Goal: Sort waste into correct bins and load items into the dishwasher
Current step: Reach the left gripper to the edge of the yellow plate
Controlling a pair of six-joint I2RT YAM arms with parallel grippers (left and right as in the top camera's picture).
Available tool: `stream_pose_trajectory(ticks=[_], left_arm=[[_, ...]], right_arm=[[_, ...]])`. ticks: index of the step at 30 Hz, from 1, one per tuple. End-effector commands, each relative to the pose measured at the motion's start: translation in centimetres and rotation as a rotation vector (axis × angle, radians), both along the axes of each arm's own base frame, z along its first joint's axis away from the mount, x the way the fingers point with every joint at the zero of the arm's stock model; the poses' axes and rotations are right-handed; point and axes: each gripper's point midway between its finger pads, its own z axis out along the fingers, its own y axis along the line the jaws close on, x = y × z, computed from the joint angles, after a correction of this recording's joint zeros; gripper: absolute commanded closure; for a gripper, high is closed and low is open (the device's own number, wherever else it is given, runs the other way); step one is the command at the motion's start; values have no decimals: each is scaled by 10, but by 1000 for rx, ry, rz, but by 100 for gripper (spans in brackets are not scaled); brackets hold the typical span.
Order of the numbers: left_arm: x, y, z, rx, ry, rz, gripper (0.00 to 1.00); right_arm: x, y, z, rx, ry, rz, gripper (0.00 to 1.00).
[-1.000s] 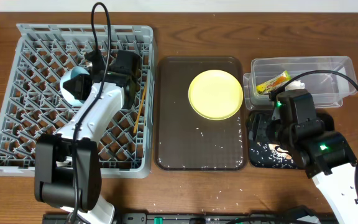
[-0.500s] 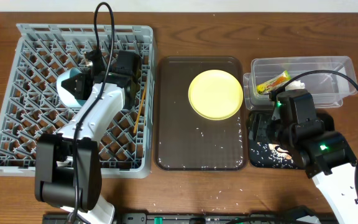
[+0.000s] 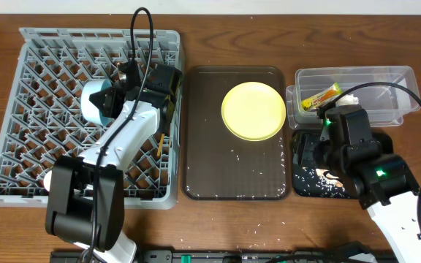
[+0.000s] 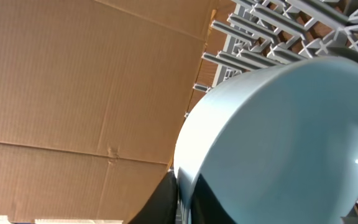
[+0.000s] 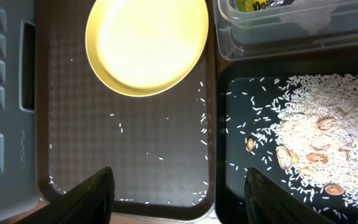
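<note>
My left gripper [image 3: 115, 98] is shut on the rim of the light blue bowl [image 3: 96, 103] and holds it on edge over the grey dish rack [image 3: 35, 157]. In the left wrist view the bowl [image 4: 278, 143] is large on the right, with my fingers [image 4: 182, 199] pinching its rim. A chopstick [image 3: 163, 133] lies in the rack. The yellow plate [image 3: 253, 110] sits on the brown tray [image 3: 236, 179]. My right gripper [image 5: 179, 186] is open and empty above the edge between the brown tray and the black tray [image 3: 305, 184]. The white bowl is not clearly in view.
The clear tub [image 3: 386, 80] at the back right holds the yellow-green wrapper [image 3: 320, 97] and a white scrap. Rice crumbs [image 5: 316, 124] lie heaped in the black tray [image 5: 241, 186]. More grains are scattered on the brown tray [image 5: 135, 155], round the plate [image 5: 146, 46].
My left gripper has moved to the right over the rack with the blue bowl in it. The right arm has not moved.
</note>
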Motion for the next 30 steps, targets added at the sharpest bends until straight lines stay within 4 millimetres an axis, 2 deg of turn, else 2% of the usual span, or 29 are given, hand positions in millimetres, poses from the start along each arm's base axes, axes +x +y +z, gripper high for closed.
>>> stream_pose_trajectory(ticks=[1, 2, 4, 5, 8, 10, 13, 14, 16, 19, 22, 23, 26, 27, 30], left_arm=[[0, -4, -6, 8, 14, -10, 85], [0, -6, -6, 6, 15, -14, 83], [1, -10, -8, -6, 18, -26, 68], [1, -13, -12, -28, 24, -36, 64], [1, -23, -29, -122, 72, -68, 59], [-1, -26, -36, -164, 89, -73, 58], [-7, -31, -32, -170, 83, -76, 57], [-7, -37, -25, -179, 65, -95, 50], [-6, -49, -16, -213, 34, -131, 44], [-6, -72, -3, -329, -9, -201, 34], [-12, -99, 1, -524, -22, -287, 31], [-17, -118, 2, -662, -11, -343, 31], [-32, -149, 9, -880, 13, -439, 33], [-43, -168, 16, -1010, 33, -501, 36], [-64, -207, 33, -1249, 75, -634, 36]], right_arm=[[1, -4, 1, -7, -1, -18, 36], [1, -4, 1, -8, -2, -18, 36], [1, -4, 1, -7, -3, -18, 35], [1, -4, 1, -7, -3, -18, 35], [1, -4, 1, -8, 0, -18, 35], [0, -4, 0, -9, 5, -18, 36], [-1, -4, 0, -10, 8, -18, 35], [-1, -4, 0, -10, 8, -18, 34], [-1, -4, 0, -11, 8, -18, 34], [-2, -5, -1, -12, 12, -18, 34], [-3, -5, -1, -13, 16, -18, 34], [-3, -5, -2, -15, 19, -18, 34], [-3, -5, -2, -14, 19, -17, 33], [-4, -4, -2, -8, 21, -12, 33], [-4, 5, -2, -5, 13, 60, 35]])
